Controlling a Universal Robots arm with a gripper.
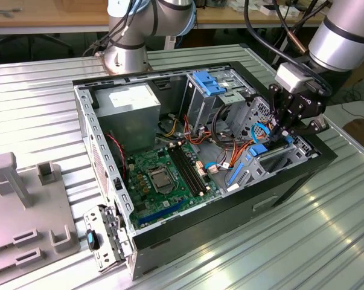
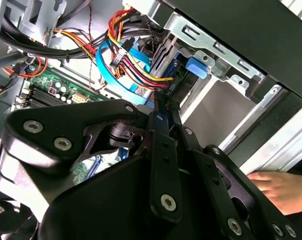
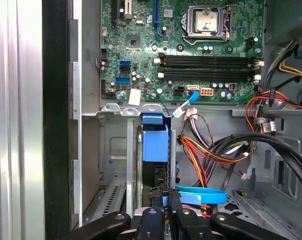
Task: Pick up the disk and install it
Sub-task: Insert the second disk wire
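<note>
- A ribbed, silvery metal table (image 1: 326,229) carries an open black desktop computer case (image 1: 290,175) lying on its side, with wooden benches behind it.
- The disk (image 3: 155,145), a dark flat drive framed by bright blue plastic rails, stands on edge inside the case's grey metal drive bay (image 3: 115,165), down in a slot next to the green motherboard (image 3: 191,50).
- The black gripper (image 3: 165,200) sits directly over the disk's end, its fingers (image 3: 156,197) drawn close and clamped on the drive's edge.
- In the exterior view the gripper (image 1: 284,130) reaches into the case at the corner toward that view's right.
- Flat blue data cables (image 2: 133,65) and bundled red, orange and yellow wires (image 3: 211,152) lie just beside the disk.
- A person's hand (image 2: 278,186) rests near the case's outer wall.
</note>
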